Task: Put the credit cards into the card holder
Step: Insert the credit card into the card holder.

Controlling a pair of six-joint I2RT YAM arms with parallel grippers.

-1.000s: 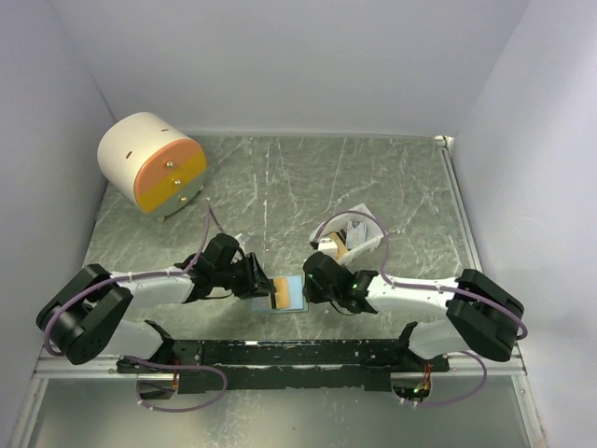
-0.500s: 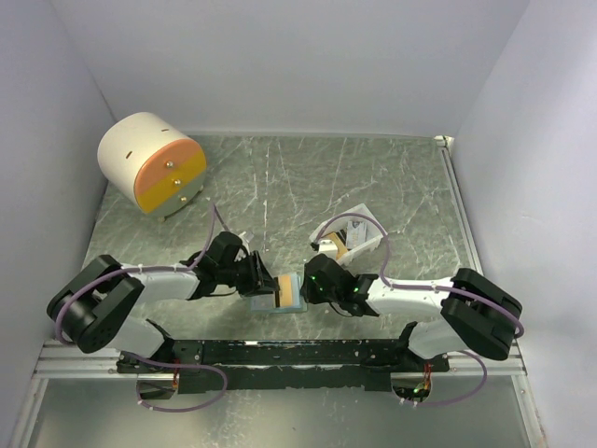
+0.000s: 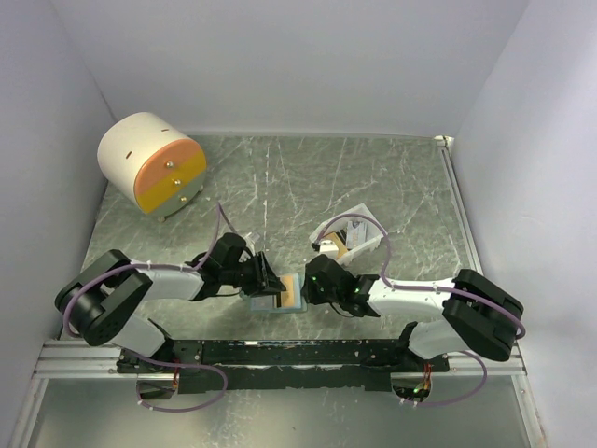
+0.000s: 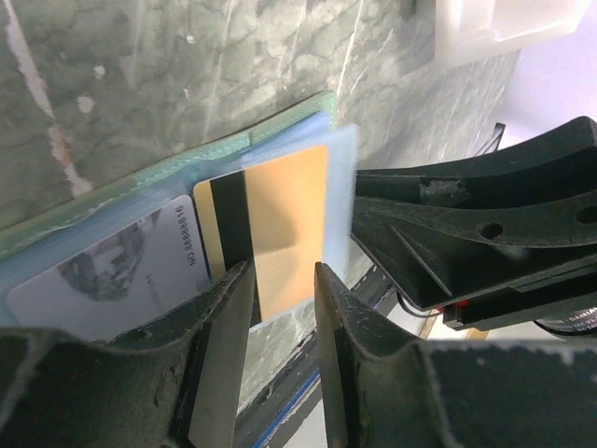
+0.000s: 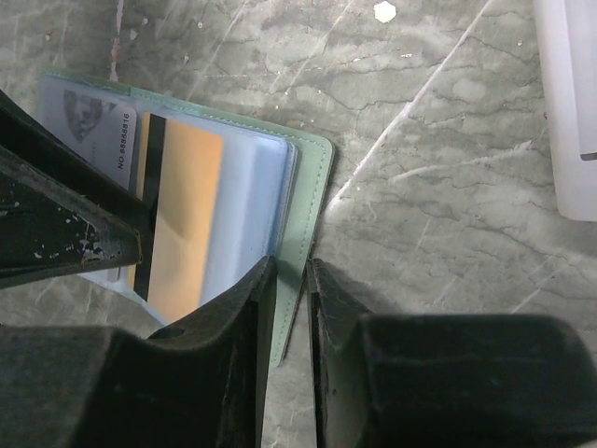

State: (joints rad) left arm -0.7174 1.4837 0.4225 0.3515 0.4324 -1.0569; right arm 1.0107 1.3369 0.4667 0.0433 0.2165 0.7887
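Overhead looks down; close wrist views share wallet.

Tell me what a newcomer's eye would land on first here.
The open card holder sits at the near edge of the table, flanked by the left gripper and right gripper. An orange-gold card with a dark stripe lies on its pale blue inside. At the far left stands a round cream-and-orange drawer cabinet.

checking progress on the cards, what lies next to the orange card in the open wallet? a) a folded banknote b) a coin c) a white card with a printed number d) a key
C: the left wrist view shows a white card, printed with a number, beside the orange card inside the card holder.
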